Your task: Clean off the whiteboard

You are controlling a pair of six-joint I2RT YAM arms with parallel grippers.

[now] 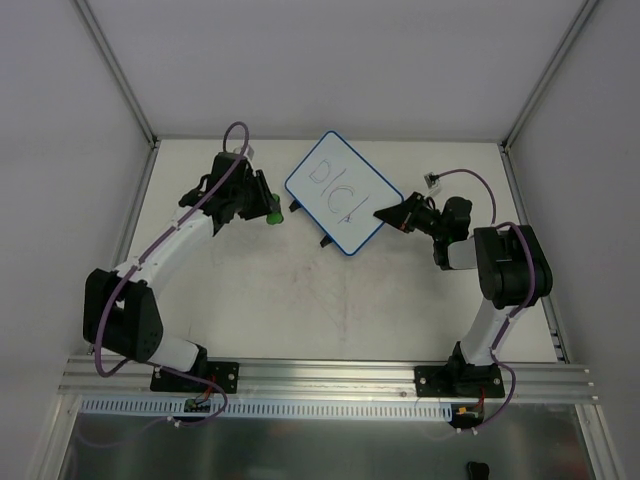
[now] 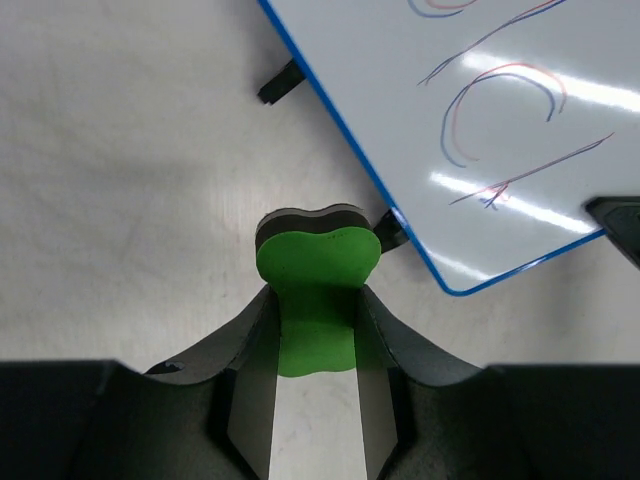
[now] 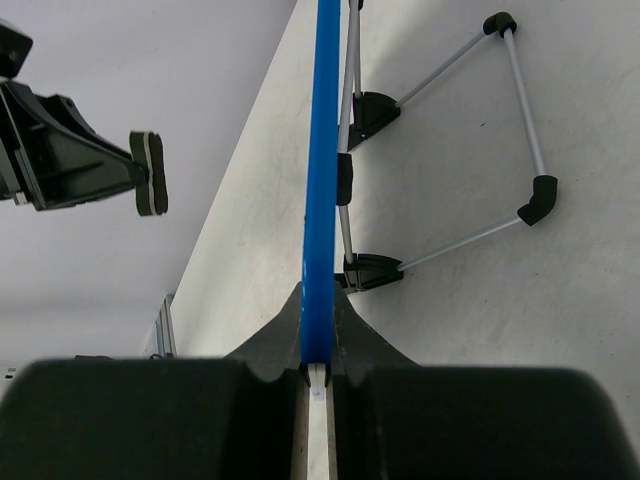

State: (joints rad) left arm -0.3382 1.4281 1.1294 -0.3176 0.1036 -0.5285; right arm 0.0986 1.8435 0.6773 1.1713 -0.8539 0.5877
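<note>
The whiteboard [image 1: 342, 192], white with a blue rim and marker lines, is tilted at the table's middle back. It shows in the left wrist view [image 2: 500, 130] with red and blue strokes. My right gripper [image 1: 388, 216] is shut on its right rim, seen edge-on as a blue strip [image 3: 320, 200] between the fingers. My left gripper [image 1: 266, 207] is shut on the green eraser [image 2: 315, 290], held just left of the board's left corner, apart from it. The eraser also shows in the right wrist view [image 3: 150, 172].
The board's black tabs [image 2: 280, 82] and wire stand legs [image 3: 500, 130] rest on the white table. A small connector with cable [image 1: 433, 181] is mounted on my right wrist. Enclosure walls and posts bound the table.
</note>
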